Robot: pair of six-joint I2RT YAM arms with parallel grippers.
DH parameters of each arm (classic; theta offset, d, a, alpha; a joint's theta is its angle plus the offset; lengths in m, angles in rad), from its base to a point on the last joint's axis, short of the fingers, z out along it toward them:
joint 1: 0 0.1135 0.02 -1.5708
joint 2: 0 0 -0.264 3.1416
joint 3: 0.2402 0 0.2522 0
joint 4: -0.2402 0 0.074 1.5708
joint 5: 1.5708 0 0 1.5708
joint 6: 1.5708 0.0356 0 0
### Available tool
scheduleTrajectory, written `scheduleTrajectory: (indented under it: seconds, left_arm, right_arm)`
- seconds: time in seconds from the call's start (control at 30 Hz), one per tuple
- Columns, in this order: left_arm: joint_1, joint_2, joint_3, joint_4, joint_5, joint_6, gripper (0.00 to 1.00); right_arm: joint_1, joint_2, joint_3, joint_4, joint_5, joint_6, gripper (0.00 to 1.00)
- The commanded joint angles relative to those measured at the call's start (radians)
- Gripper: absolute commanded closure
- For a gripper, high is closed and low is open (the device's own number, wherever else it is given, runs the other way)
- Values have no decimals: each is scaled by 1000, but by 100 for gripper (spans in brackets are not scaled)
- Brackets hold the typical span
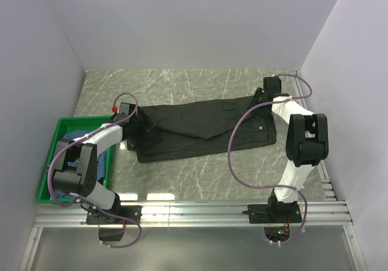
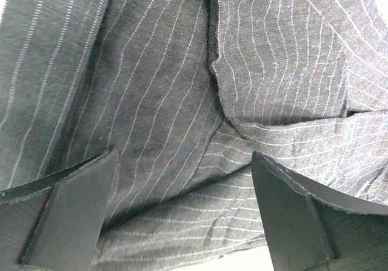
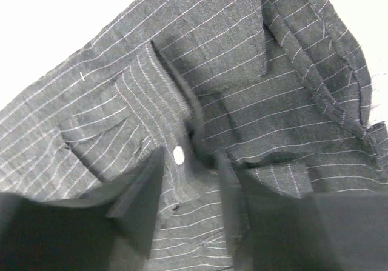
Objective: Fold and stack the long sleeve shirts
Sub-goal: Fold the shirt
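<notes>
Nearest you, on the left, the green plastic crate (image 1: 71, 121) is holding the blue check shirt (image 1: 104, 159) in a bunched heap, not yet folded. So you are working on the first of the two shirts, in the folding step, with stacking still to come.

Beyond the crate, the black pinstripe shirt (image 1: 194, 128) is lying across the middle of the grey veined table (image 1: 182, 83) as a long band. One flap is lying over the body in a shallow point.

Your left gripper (image 2: 183, 156) is hovering over the shirt's left end with its jaws standing wide and nothing between them. Under it the cloth is thin and soft, lying in loose overlapping layers with raw-looking edges and rippling pale stripes.

Farther off, at the far right corner, your right gripper (image 3: 191, 159) is sitting low on the collar end. Its jaws are partway apart, and the cloth between them looks loose rather than pinched, though that view is blurring. A small white button (image 3: 178, 155) and a stitched placket are showing there, with a stiffer collar edge to the right.

Next, you are likely needing a firm pinch through every layer at each end, so the band is halving evenly without the slack cloth sliding or dragging.
</notes>
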Motion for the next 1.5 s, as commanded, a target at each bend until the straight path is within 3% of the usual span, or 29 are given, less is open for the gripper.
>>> scheduleTrajectory:
  seconds: [0.0, 0.23, 0.37, 0.47, 0.5, 0.57, 0.6, 0.67, 0.87, 0.97, 1.0, 1.27, 1.33, 1.47]
  left_arm:
    - [-4, -63, 82, -100, -41, 25, 1]
    - [-139, -164, 259, -181, -143, 22, 4]
    - [-225, -103, 305, -71, -90, -24, 8]
    - [-289, -5, 319, 13, -53, -47, 16]
    - [-302, 23, 320, 71, -27, -48, 24]
    - [-302, 92, 320, 112, -12, -62, 30]
    - [-303, 109, 320, 133, -21, -59, 38]
    - [-303, 134, 311, 142, -41, -41, 44]
    - [-271, 154, 230, 202, -64, -16, 50]
    - [-259, 178, 193, 248, -68, -10, 62]
    - [-253, 184, 184, 253, -70, -9, 70]
    - [-205, 252, 86, 310, -53, -27, 78]
    - [-201, 262, 77, 313, -53, -35, 86]
    - [-184, 261, 32, 324, -53, -53, 87]
  right_arm:
    - [-7, -71, 18, 13, 16, 15, 48]
    - [-4, -163, -72, 125, -214, 95, 44]
    - [-4, -114, -77, 183, -325, 128, 44]
    - [-4, -73, -92, 251, -429, 170, 46]
    - [-3, -67, -105, 283, -481, 191, 48]
    - [38, -71, -155, 389, -584, 248, 51]
    - [63, -76, -157, 381, -586, 248, 50]
    - [155, -91, -148, 375, -580, 242, 50]
    - [330, -82, -218, 671, -581, 460, 50]
    - [422, -12, -183, 722, -572, 504, 50]
    - [459, 2, -174, 728, -566, 510, 51]
    - [531, 133, -221, 913, -523, 569, 51]
    - [529, 168, -243, 943, -523, 576, 52]
    - [526, 199, -275, 947, -512, 553, 53]
